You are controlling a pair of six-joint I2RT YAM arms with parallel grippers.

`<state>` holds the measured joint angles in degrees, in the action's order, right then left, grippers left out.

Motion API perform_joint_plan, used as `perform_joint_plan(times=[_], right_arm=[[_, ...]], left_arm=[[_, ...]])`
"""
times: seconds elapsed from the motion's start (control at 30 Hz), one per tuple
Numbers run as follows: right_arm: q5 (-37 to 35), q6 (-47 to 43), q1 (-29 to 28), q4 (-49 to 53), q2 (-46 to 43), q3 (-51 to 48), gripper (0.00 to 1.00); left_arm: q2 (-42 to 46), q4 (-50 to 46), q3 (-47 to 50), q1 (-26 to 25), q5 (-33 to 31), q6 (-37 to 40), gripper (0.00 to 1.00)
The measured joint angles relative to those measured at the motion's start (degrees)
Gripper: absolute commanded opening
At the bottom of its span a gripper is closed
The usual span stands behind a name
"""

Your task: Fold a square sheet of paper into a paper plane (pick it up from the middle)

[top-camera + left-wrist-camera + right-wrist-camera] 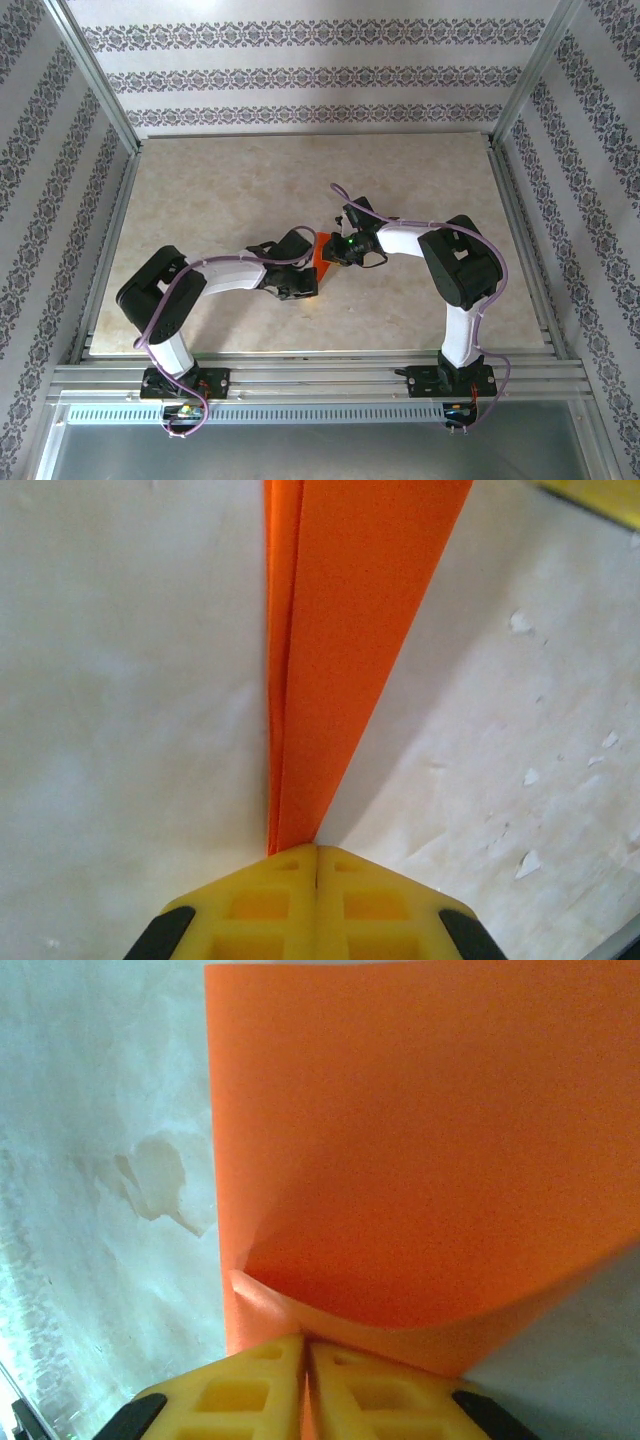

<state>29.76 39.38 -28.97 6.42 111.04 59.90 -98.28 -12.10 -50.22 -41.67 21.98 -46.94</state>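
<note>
Left pincer (pixel 316 870) is clamped tight on the folded paper (pixel 350 630), its layers running straight ahead. Right pincer (pixel 304 1352) is part open at it from the other side, the sheet bowing just beyond its tips, table (pixel 120 700) beneath. Looks mid-fold; next, I'd say, lay it down and press the crease flat.

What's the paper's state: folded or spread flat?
Folded, not flat. The paper shows two stacked layers running into the shut left end effector; at the right end effector, slightly open, it curls over.
</note>
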Motion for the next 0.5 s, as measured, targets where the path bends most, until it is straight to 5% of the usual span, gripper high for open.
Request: perform_joint_plan(times=[0.5], right_arm=[[0.1,0.4,0.0,0.0,0.0,0.0,0.17]], left_arm=[[9.8,-5.3,-0.2,3.7,0.3,0.5,0.05]])
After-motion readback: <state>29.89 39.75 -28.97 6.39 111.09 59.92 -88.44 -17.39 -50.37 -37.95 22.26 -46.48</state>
